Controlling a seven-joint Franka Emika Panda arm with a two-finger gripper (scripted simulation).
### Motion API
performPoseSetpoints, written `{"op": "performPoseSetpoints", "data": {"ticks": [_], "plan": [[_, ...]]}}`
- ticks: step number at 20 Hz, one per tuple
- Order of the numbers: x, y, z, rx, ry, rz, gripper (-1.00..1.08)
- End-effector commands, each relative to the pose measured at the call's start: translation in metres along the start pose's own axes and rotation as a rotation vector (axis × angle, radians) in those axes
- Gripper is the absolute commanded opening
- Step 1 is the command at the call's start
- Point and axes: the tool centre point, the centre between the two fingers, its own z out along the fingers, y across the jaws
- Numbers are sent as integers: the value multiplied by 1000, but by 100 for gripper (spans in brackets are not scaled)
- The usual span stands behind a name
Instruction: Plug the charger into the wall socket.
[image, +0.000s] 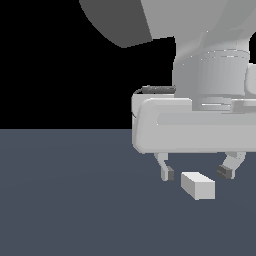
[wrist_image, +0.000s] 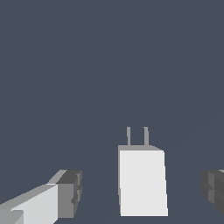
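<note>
The charger (image: 198, 185) is a small white-grey oblong box lying on the dark blue-grey floor. In the wrist view the charger (wrist_image: 142, 181) shows two thin prongs sticking out of one end. My gripper (image: 197, 173) hangs just above it, open, with one finger on each side and the charger between them. Dark fingertips (wrist_image: 72, 192) stand apart from the box on both sides, not touching it. The wall socket is out of view.
The large white-grey arm body (image: 200, 75) fills the upper part of the exterior view's right. Flat dark floor (image: 65, 200) stretches around the charger.
</note>
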Motion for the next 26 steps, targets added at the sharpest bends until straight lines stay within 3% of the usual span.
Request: {"op": "performPoseSetpoints", "data": {"ticks": [1,7,8,20,26], "plan": [[-1,0,10,0,0,0,100],[-2,0,18,0,1,-1,100],[-2,0,18,0,1,-1,-100],[-1,0,17,0,1,-1,-100],[12,-2,9,1,1,-11,-100]]}}
